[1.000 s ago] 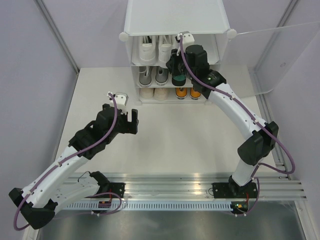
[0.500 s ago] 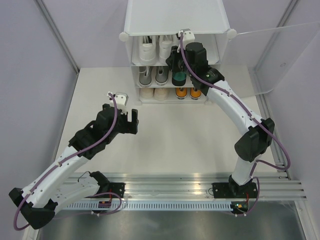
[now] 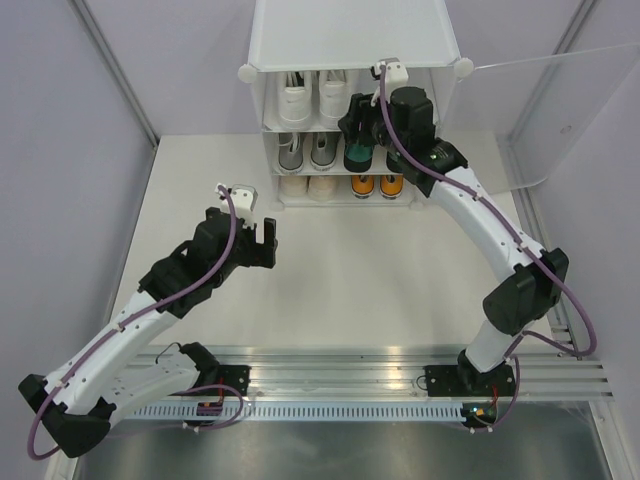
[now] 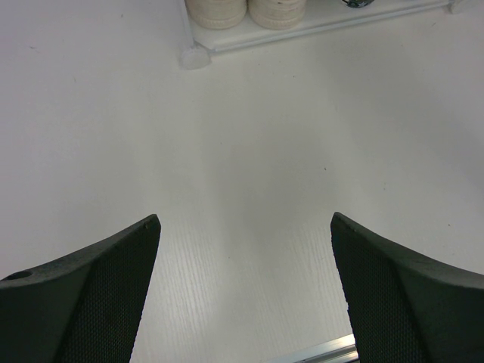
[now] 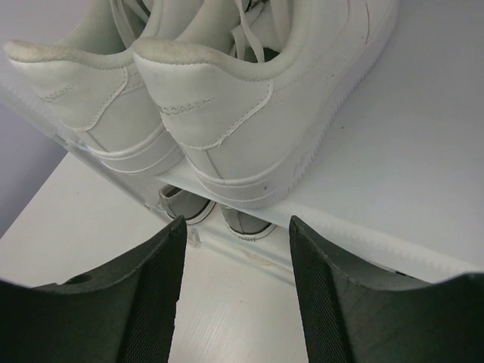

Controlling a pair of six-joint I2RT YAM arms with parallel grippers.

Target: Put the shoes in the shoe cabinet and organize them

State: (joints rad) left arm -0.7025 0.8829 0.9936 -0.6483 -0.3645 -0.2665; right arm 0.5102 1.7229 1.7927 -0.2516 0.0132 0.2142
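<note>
The white shoe cabinet (image 3: 352, 35) stands at the back, its frosted door (image 3: 560, 110) swung open to the right. White sneakers (image 3: 308, 100) sit on the top shelf and grey canvas lace-ups (image 3: 305, 150) on the middle shelf, with a dark green shoe (image 3: 358, 156) beside them. The cream pair (image 3: 308, 186) and the orange pair (image 3: 377, 185) are on the bottom shelf. My right gripper (image 3: 352, 118) is open and empty at the top shelf's front edge, just behind the white sneakers' heels (image 5: 227, 98). My left gripper (image 3: 258, 240) is open and empty over the table.
The right wrist view shows the grey heels (image 5: 246, 221) under the top shelf's edge (image 5: 363, 242). The left wrist view shows the cream heels (image 4: 246, 9) and the cabinet's corner foot (image 4: 193, 57). Grey walls stand on both sides.
My right wrist has shifted a little to the right along the cabinet front. The green shoe stays on the middle shelf. The left arm has not moved.
</note>
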